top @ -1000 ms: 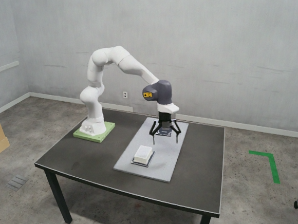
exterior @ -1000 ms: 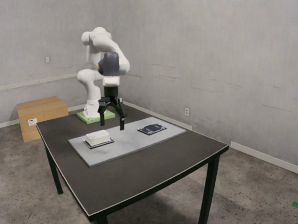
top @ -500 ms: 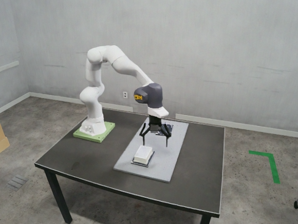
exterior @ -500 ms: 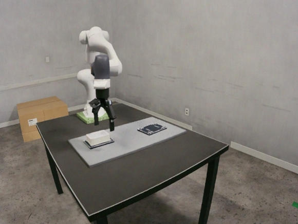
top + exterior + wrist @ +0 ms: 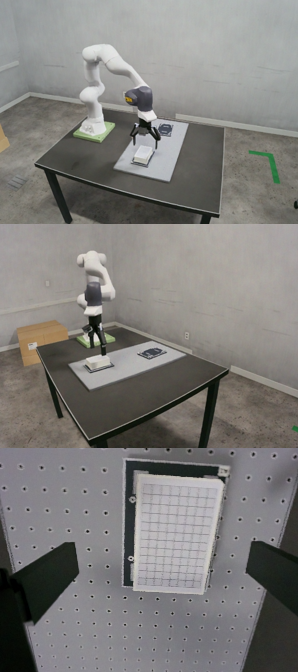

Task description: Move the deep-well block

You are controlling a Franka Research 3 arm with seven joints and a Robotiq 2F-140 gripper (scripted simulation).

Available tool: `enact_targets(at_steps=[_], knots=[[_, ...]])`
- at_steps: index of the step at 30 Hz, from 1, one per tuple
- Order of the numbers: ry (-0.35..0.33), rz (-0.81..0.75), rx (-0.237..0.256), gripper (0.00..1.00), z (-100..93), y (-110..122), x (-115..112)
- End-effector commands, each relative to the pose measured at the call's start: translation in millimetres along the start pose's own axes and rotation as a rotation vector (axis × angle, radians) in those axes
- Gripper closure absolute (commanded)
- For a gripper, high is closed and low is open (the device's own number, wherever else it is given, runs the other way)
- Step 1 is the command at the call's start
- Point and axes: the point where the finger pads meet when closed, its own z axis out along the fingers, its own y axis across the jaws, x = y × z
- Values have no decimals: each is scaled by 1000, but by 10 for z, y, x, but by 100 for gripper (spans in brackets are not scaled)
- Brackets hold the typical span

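Observation:
The white 96-well deep-well block (image 5: 143, 153) sits in the dark plate nest N1 (image 5: 133, 162) at the near end of the grey perforated mat. It also shows in the exterior view (image 5: 98, 361) and in the wrist view (image 5: 175, 533). In the wrist view its top-right corner looks cut off, next to a small white mark on the nest (image 5: 225, 470). My gripper (image 5: 145, 144) hangs wide open and empty a little above the block, with the fingers on either side of it and apart from it. The empty nest N2 (image 5: 165, 129) (image 5: 151, 352) lies at the far end of the mat.
The grey perforated mat (image 5: 154, 151) lies on a dark table. The arm's green base plate (image 5: 94, 131) is at the table's left. A cardboard box (image 5: 41, 337) stands on the floor behind the table.

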Motion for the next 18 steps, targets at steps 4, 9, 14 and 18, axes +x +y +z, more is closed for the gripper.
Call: enact_targets(at_steps=[4,9,14,18], knots=[[-9,64,4,0,16,124,16],[-11,69,3,0,21,145,16],[-11,69,3,0,21,145,16],[-11,69,3,0,21,145,16]])
